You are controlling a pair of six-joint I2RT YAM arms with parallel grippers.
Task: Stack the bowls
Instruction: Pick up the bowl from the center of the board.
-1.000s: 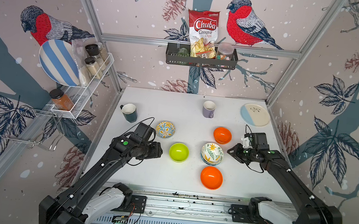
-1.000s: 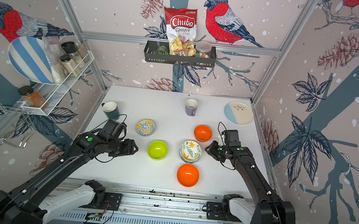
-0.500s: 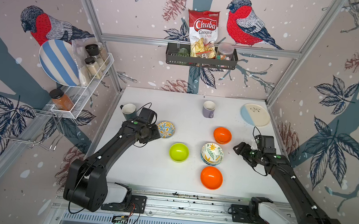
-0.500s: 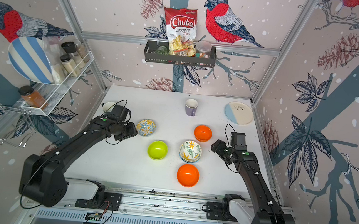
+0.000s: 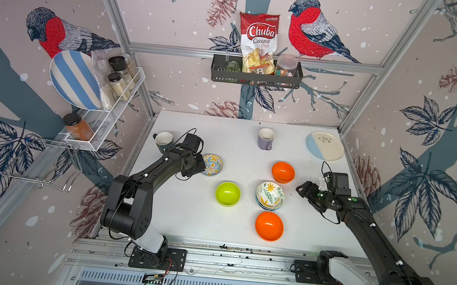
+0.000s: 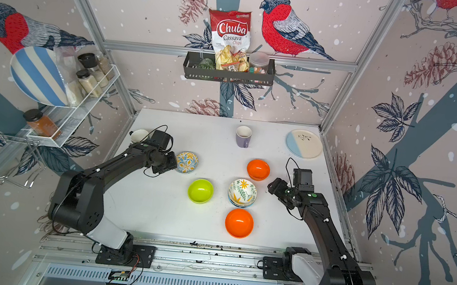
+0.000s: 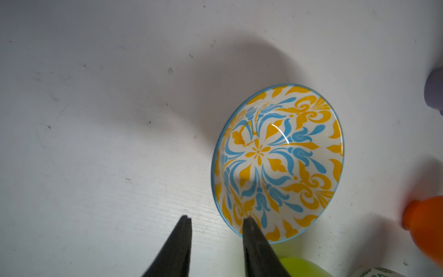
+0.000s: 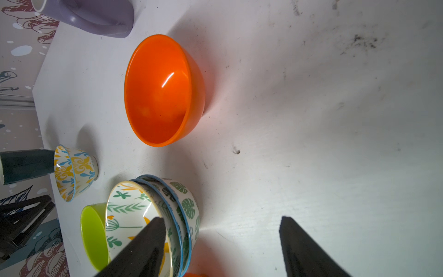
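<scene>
Right of table centre: stack of three bowls (image 5: 270, 196), nested upright. The top one is white with green leaves, with two blue-rimmed ones under it. Four bowls stand single on the table (image 5: 179, 216):
- lime green bowl (image 5: 227, 193), just left of the stack
- near orange bowl (image 5: 269, 226), just in front of the stack
- far orange bowl (image 5: 283, 172), just behind the stack
- yellow-blue bowl (image 5: 212, 164), further left and back, apart from the rest, upright

At the yellow-blue bowl's left edge: left gripper (image 7: 217, 219). Wrist view shows its jaws apart and straddling the rim, one finger (image 7: 251, 237) over the bowl's inside, the other outside over the table. The gap is wider than the rim, nothing clamped.

Just right of the stack, not touching it: right gripper (image 8: 220, 221). Jaws spread wide, only bare table between them.

The dark green mug (image 5: 164, 140) is just behind the left wrist. The purple mug (image 5: 265, 138) and cream-and-blue plate (image 5: 324, 145) sit at the back of the table, apart from the bowls
</scene>
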